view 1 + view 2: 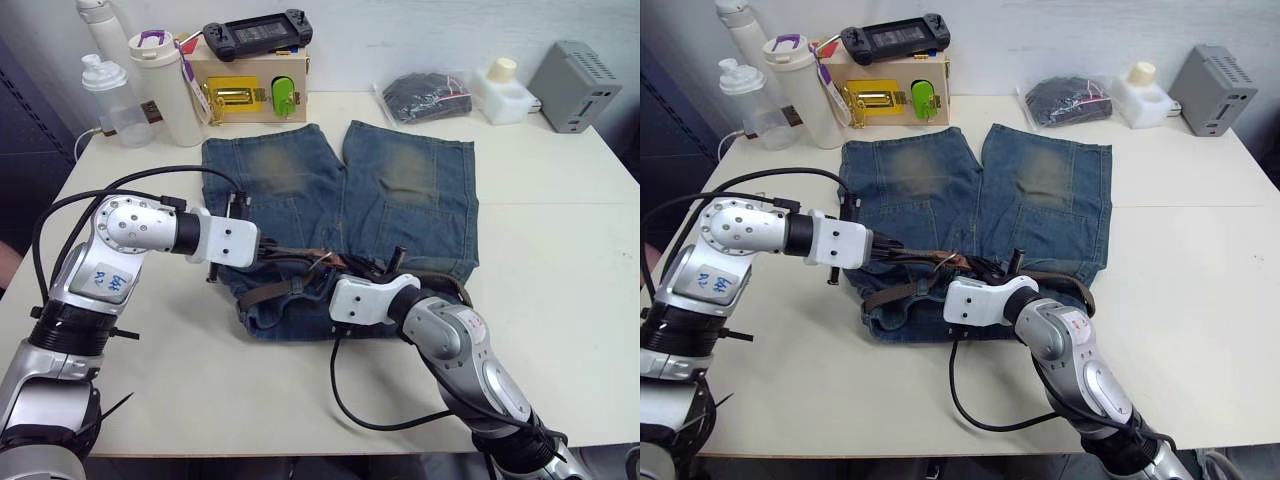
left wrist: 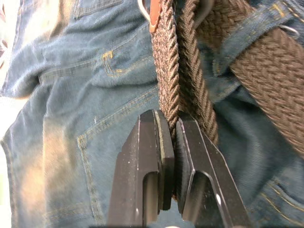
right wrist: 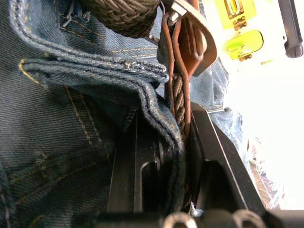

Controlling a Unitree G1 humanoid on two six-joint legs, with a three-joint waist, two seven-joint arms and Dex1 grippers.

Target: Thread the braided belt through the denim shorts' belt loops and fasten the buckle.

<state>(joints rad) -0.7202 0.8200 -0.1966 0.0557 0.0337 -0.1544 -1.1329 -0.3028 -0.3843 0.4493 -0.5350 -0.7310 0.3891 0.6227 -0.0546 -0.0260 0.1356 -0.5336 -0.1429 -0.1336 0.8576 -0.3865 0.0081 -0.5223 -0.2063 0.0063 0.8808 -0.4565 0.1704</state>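
Pinching braided belt (image 2: 168, 95): left hand (image 2: 170, 142) | right hand (image 3: 183, 142) clamps belt and denim shorts (image 1: 300, 180) waistband | buckle unclear

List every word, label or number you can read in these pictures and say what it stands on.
Nothing reads clearly.
Blue sticker on the left arm: dark marks, too blurred to read.
Red mark on the right arm: too small to read.
Yellow plate on the wooden box: no text can be made out.
Shorts, belt, bottles, black controller and grey device: no writing can be made out.
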